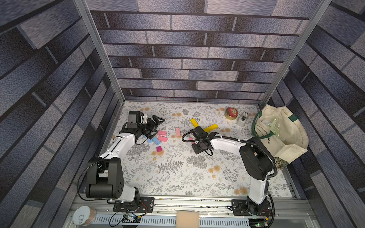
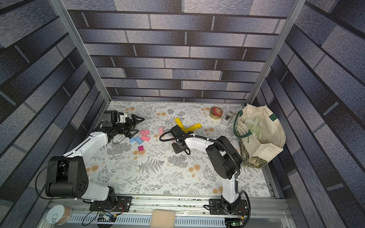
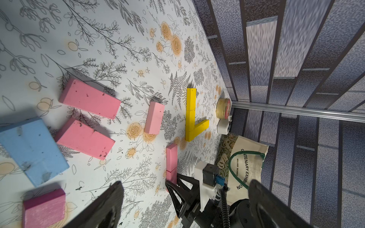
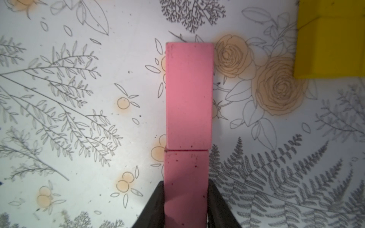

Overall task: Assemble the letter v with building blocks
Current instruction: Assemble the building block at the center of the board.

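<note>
Right gripper straddled one end of a pink brick mid table, butted against a second pink brick near the yellow bricks, clamped or slack I couldn't tell; left gripper gaped empty; brick looked light, rigid, matte, so I judged long sides at mid-length the best hold.
</note>
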`<state>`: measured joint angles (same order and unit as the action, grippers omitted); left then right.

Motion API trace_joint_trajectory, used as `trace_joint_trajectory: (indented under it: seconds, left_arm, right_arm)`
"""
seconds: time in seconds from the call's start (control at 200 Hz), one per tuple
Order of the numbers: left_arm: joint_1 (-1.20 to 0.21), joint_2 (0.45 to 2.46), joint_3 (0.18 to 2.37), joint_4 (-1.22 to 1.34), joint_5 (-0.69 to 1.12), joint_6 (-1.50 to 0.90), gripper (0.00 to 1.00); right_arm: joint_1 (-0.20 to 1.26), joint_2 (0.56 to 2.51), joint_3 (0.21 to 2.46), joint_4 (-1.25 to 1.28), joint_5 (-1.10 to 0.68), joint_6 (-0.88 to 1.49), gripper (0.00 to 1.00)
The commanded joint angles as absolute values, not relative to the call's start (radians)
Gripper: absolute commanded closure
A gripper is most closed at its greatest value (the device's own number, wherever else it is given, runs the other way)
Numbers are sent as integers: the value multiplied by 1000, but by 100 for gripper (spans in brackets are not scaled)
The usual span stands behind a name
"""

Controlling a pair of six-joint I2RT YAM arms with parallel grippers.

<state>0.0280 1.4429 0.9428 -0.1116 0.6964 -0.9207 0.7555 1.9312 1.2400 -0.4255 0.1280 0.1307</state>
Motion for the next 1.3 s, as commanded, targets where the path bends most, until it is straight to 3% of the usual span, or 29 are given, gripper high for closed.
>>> trace_joint_trajectory:
  seconds: [0.0, 0.436, 0.681, 0.912, 1.012, 1.092, 1.293]
  left_arm:
    - [34, 1450, 932, -98, 708, -920, 0]
    - [34, 1453, 932, -99, 706, -921, 0]
    - [34, 1456, 933, -101, 707, -921, 0]
    - [28, 1435, 980, -241, 655, -855, 0]
    - [9, 1433, 1075, -492, 524, -747, 0]
    - [-22, 1473, 1171, -722, 375, -642, 0]
    - [-112, 1583, 1225, -918, 177, -520, 0]
  right_arm:
    - [762, 1976, 1236, -486, 150, 124, 63]
    - [761, 1976, 1230, -488, 152, 115, 59]
    - [761, 1948, 1233, -499, 144, 103, 50]
    - [760, 1840, 1289, -550, 142, 95, 33]
    - [761, 1770, 1321, -565, 144, 102, 18]
    - [761, 1708, 1334, -558, 142, 120, 0]
    - [740, 1611, 1390, -579, 167, 166, 0]
